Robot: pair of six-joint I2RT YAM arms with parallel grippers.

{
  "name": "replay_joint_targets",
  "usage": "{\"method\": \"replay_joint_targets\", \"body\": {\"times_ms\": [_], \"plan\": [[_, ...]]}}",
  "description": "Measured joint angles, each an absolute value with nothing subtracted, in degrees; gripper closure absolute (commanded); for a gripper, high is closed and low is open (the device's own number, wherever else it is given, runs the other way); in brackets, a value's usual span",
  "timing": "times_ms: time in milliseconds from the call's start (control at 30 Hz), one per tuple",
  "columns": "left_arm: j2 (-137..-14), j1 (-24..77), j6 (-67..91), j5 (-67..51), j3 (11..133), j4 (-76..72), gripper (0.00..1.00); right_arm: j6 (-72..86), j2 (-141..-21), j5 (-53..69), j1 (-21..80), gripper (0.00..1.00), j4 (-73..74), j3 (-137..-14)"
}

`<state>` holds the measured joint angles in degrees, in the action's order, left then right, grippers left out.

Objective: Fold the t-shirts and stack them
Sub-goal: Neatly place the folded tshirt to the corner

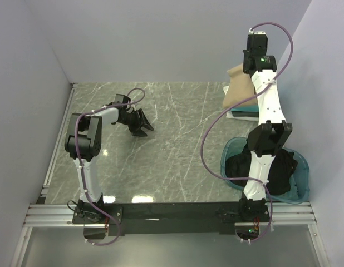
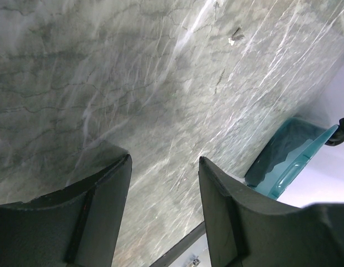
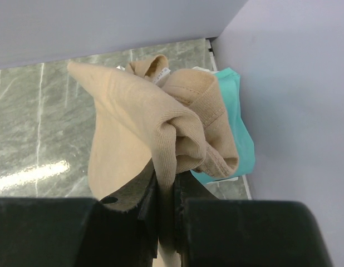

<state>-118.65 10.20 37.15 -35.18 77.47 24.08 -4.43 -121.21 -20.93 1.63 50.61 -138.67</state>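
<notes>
At the table's far right edge, right jaws clamp the tan t-shirt — left jaws apart, well away.

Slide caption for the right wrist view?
Right gripper pinching bunched tan t-shirt, folded teal t-shirt lying behind it.

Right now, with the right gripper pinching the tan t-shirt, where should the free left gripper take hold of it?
Take the tan t-shirt by its loose left edge, coming in from the table side on the left. The right gripper pinches a bunched fold, and the wall closes off the right. The left gripper stands open, so it is likely ready.
</notes>
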Motion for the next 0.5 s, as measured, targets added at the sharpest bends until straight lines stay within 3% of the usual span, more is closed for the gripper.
{"method": "replay_joint_targets", "body": {"times_ms": [500], "plan": [[-117.97, 10.22, 37.98, -35.16, 76.2, 23.0, 0.39, -6.92, -125.86, -26.11, 0.71, 1.0, 42.46, -134.65]]}}
